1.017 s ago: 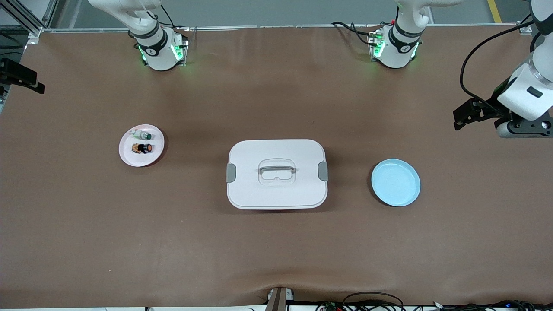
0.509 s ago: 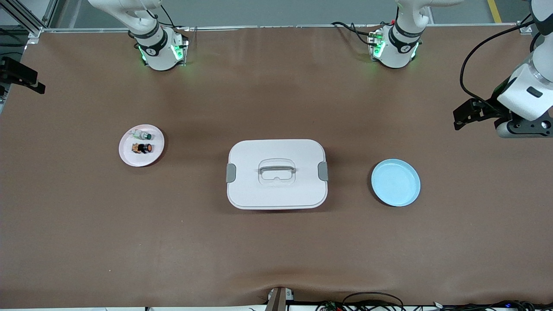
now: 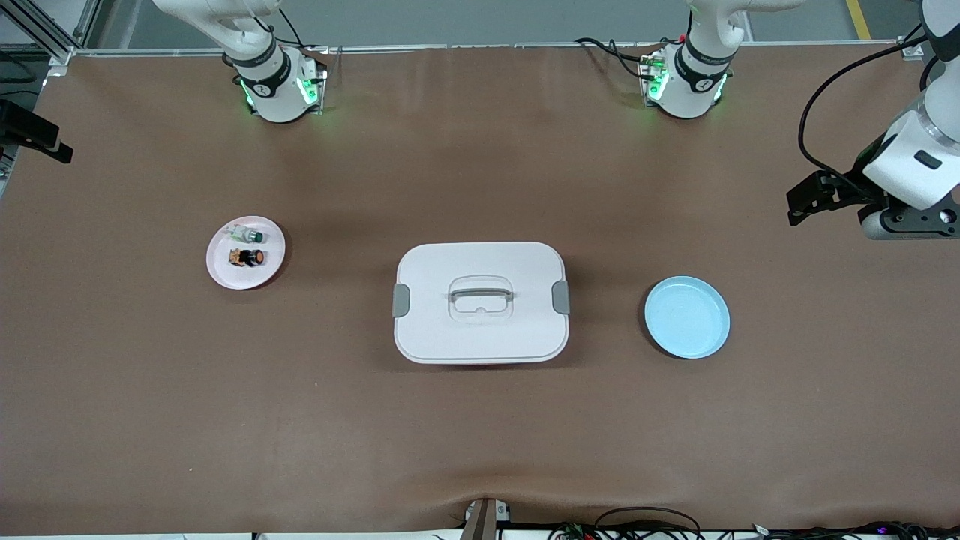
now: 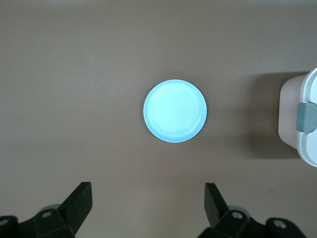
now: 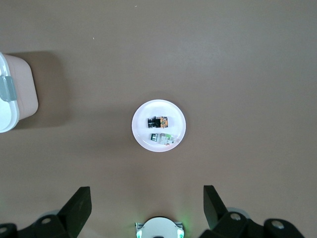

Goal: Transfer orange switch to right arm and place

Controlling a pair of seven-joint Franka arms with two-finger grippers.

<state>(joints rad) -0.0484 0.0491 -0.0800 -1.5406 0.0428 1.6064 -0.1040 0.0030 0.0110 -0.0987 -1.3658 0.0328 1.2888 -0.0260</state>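
Both pincers (left (image 4: 146, 210), right (image 5: 143, 210)) hover wide open and empty; orange switch (image 3: 248, 257) lies on pink plate (image 3: 225, 274).

Matt brown table cover (image 3: 480, 435), cloth or paper by the look, smooth with a slight ripple at the edge nearest the front camera. Smooth white plastic box lid (image 3: 480, 259), faint sheen, grey plastic clips (image 3: 401, 300) at both ends. Pale blue plate (image 3: 687, 316), smooth, soft gloss. Pink plate (image 3: 225, 274), same smooth finish. Orange switch (image 3: 248, 257), black plastic body, shiny orange face. Glossy white arm shells (image 3: 907, 169), matt black gripper fingers (image 4: 79, 203).
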